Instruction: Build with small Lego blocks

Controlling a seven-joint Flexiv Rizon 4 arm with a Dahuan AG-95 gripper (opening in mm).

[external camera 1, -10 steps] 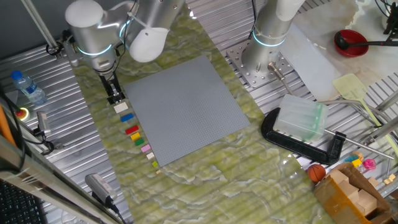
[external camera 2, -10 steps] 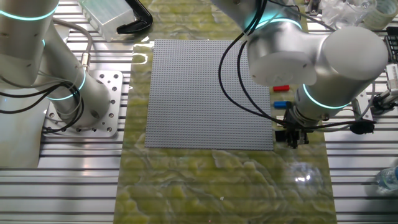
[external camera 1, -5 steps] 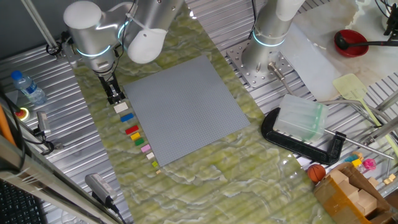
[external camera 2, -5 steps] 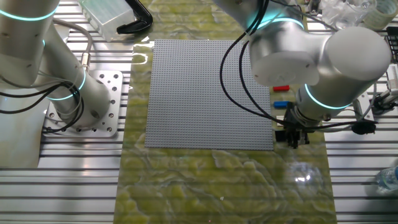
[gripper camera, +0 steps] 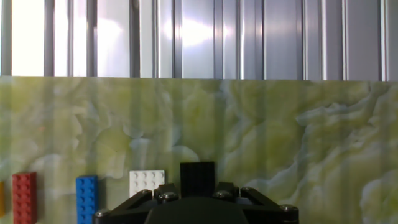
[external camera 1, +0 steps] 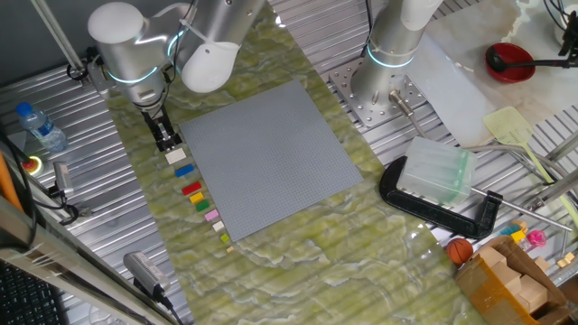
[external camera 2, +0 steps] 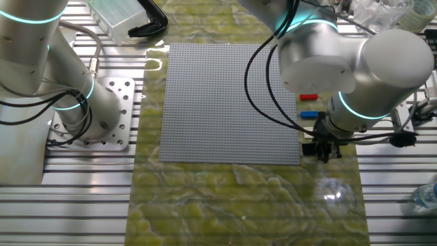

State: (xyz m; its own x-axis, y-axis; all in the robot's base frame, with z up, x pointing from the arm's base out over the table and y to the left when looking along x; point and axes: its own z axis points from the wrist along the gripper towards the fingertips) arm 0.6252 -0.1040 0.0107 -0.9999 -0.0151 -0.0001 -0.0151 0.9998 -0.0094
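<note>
My gripper (external camera 1: pixel 166 138) stands at the far end of a row of small Lego blocks beside the grey baseplate (external camera 1: pixel 271 153). In the hand view the gripper (gripper camera: pixel 198 186) is shut on the black brick (gripper camera: pixel 198 176), which sits between the jaws. I cannot tell whether the black brick touches the mat. Beside it lie the cream-white brick (gripper camera: pixel 147 182), the blue brick (gripper camera: pixel 86 199) and the red brick (gripper camera: pixel 24 198). The row runs on as white (external camera 1: pixel 175 156), blue (external camera 1: pixel 183 170), red (external camera 1: pixel 191 189), yellow, green, pink (external camera 1: pixel 212 216), white, lime green and tan (external camera 1: pixel 219 227).
A second robot base (external camera 1: pixel 384 86) stands behind the baseplate. A black clamp with a clear box (external camera 1: pixel 438 181) lies to the right, with a black ladle in a red bowl (external camera 1: pixel 510 61) and a cardboard box (external camera 1: pixel 510 280) further out. A water bottle (external camera 1: pixel 41 126) lies at the left.
The arm has shifted slightly to the left in the fixed view, with the gripper still at the black brick. The other bricks have not moved.
</note>
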